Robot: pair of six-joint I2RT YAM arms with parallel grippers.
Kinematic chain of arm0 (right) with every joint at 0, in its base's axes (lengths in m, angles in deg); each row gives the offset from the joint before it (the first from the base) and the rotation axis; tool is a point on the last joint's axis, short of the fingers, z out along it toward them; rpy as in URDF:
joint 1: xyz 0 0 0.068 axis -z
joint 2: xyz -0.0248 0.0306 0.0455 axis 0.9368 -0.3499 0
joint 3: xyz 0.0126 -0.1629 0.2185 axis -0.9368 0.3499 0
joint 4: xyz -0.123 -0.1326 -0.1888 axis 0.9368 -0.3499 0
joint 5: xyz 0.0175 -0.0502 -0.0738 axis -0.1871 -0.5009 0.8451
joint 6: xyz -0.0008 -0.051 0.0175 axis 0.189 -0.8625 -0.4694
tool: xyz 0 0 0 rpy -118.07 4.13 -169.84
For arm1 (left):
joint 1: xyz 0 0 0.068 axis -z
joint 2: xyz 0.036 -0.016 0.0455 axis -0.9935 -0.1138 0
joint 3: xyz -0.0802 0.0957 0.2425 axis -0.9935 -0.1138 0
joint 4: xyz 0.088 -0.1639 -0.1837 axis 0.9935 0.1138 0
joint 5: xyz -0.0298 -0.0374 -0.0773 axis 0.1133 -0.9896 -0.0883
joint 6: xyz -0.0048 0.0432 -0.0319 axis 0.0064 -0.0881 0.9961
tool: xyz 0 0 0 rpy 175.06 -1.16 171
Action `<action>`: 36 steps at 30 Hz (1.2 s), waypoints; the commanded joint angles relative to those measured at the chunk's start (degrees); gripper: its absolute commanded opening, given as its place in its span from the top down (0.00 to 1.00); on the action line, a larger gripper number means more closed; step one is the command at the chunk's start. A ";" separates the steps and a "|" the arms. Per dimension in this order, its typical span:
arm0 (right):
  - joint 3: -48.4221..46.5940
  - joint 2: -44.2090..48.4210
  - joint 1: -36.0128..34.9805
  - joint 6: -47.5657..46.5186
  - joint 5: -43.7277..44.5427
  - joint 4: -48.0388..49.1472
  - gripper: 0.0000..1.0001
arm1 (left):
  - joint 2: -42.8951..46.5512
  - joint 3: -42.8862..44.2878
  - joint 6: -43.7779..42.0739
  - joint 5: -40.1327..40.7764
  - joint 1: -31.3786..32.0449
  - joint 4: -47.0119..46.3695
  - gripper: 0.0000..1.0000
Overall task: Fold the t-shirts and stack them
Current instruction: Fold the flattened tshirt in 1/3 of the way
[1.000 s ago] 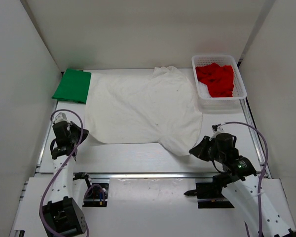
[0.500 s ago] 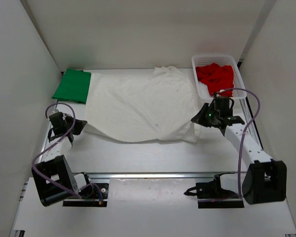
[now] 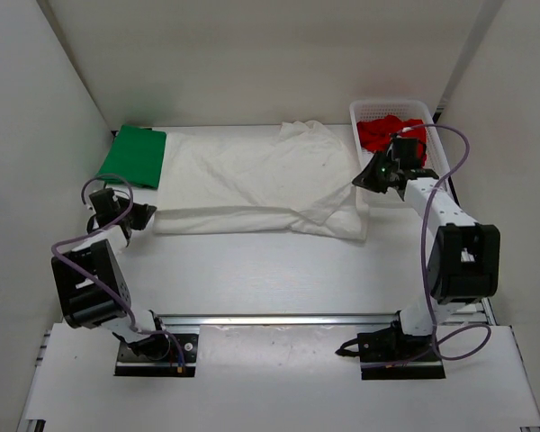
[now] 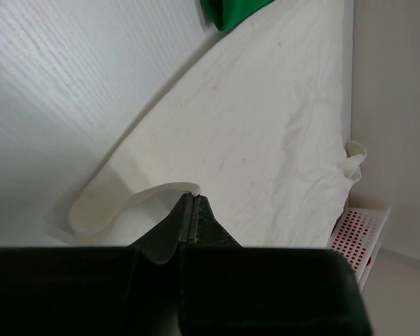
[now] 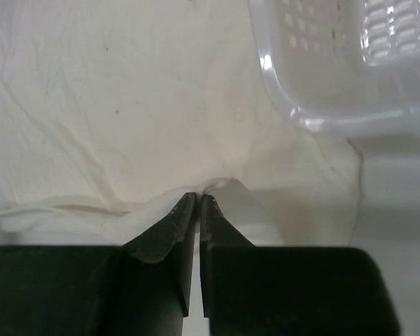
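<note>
From above, we see the white shirt (image 3: 252, 175) spread across the tabletop (image 3: 252, 270), its near hem doubled over. Our left hand (image 3: 146, 214) grips its near left corner. Our right hand (image 3: 367, 176) grips the right edge, just beside the basket (image 3: 378, 104) holding the red shirt (image 3: 391, 135). The green shirt (image 3: 133, 155) lies folded at the back left.

In the left wrist view, the jaws are closed on a thin lip of white cloth. That bite looks shallow, and an uneven pull could free it.

In the right wrist view, the jaws pinch a ridge of white cloth near the basket wall. We judge that a sideways move could knock the basket or skew the fold.
</note>
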 commanded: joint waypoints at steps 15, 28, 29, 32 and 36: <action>-30.49 -26.16 -2.26 -4.67 1.68 -2.84 1.00 | -11.64 11.37 -4.00 2.63 1.33 1.49 0.88; -28.85 -18.29 -3.14 -4.31 4.58 -1.44 0.60 | 7.16 -2.30 -8.49 1.14 2.21 1.76 0.50; -25.88 -16.18 -2.96 -4.32 4.84 -1.09 0.59 | 7.25 -4.86 -8.23 0.00 1.95 0.98 0.50; -13.51 -7.58 -2.87 -1.78 4.77 5.47 0.78 | 6.64 -10.05 -8.22 -1.94 -1.39 0.27 0.56; 10.30 5.26 -3.22 4.28 1.51 16.65 1.00 | 7.60 -12.27 -7.96 -0.63 -2.71 0.35 0.49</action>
